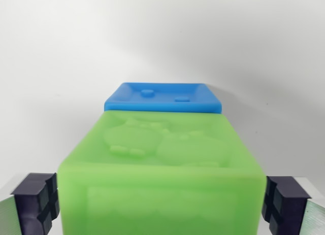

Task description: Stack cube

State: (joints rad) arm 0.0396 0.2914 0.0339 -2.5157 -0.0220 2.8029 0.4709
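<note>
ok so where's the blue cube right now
In the wrist view, the blue cube sits centre frame, just beyond the green cube held between the pincer pads.

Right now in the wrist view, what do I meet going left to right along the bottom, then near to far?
Left to right: left finger pad → green cube → right finger pad. Near to far: green cube → blue cube → white surface.

A translucent green cube (161, 169) fills the lower middle of the wrist view, upright, its top face recessed with raised shapes. Just behind it — partly hidden by the green cube's far edge — sits a blue cube (162, 97), its top also recessed, with two small bumps.
</note>
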